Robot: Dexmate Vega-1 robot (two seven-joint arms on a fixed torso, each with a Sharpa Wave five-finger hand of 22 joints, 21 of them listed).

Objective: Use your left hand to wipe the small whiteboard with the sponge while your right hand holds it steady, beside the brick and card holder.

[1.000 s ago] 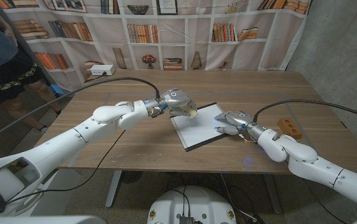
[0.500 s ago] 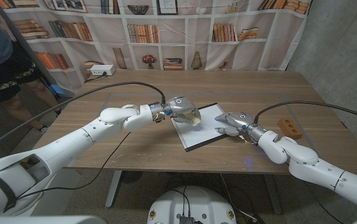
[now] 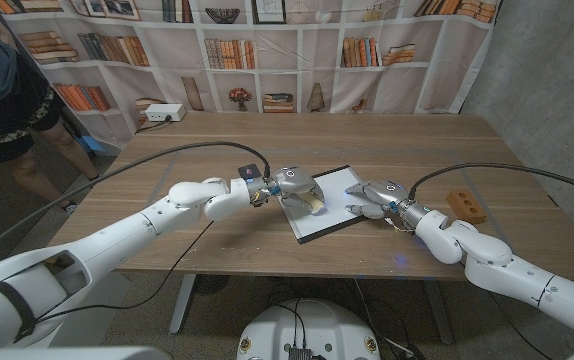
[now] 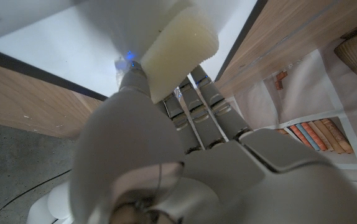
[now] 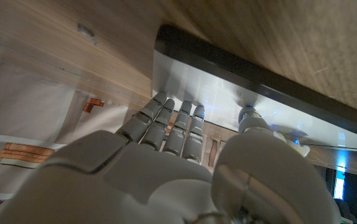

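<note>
Mid-counter (image 3: pixel 167 160): left hand (image 3: pixel 295 186) pinching sponge (image 3: pixel 310 201) on whiteboard's (image 3: pixel 329 215) left edge, right hand (image 3: pixel 370 194) fingers pressing right edge.

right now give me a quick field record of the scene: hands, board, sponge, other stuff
left hand: holds pale yellow sponge on the board
right hand: fingers on the board's right edge
board: small white whiteboard with black frame, flat on the wooden table, between both hands
other: orange-brown brick to the right of the right arm
card holder: cannot tell
</note>
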